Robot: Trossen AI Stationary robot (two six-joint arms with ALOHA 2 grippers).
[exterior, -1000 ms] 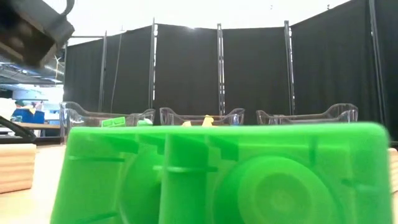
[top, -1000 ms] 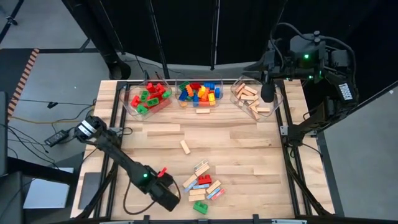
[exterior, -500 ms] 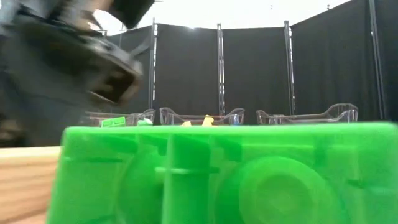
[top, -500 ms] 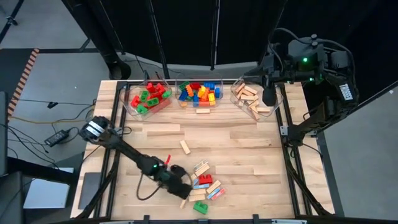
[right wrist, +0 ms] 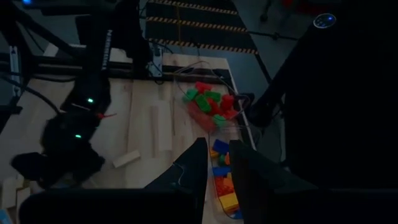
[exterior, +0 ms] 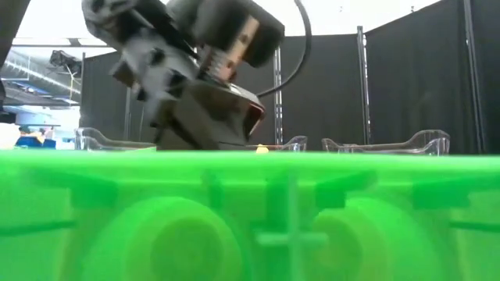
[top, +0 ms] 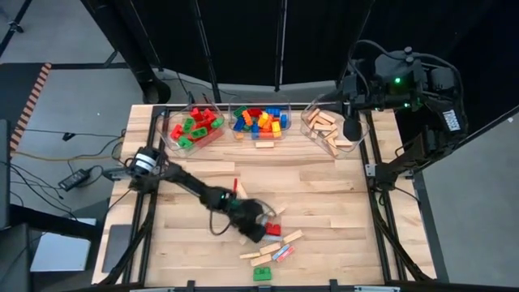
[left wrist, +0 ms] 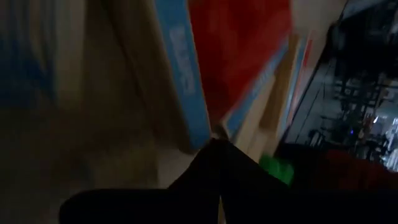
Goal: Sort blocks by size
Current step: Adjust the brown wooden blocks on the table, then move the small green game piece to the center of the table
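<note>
While the left pincer (top: 261, 229) sits clenched and empty amid the loose blocks (top: 272, 243) on the wooden surface (top: 324, 195), a red brick (top: 273, 229) lies just beside its tip and a green brick (top: 261, 274) lies farther off; the right pincer (top: 350, 128) hangs over the bin of wooden bars (top: 326, 128), fingers slightly parted, grasping nothing visible

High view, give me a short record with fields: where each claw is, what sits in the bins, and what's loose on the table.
left claw: shut, low in the loose pile of blocks
right claw: above the wooden bars bin, back right
left bin: red and green bricks
middle bin: mixed coloured bricks
table: scattered bars and a green brick at the front edge
</note>
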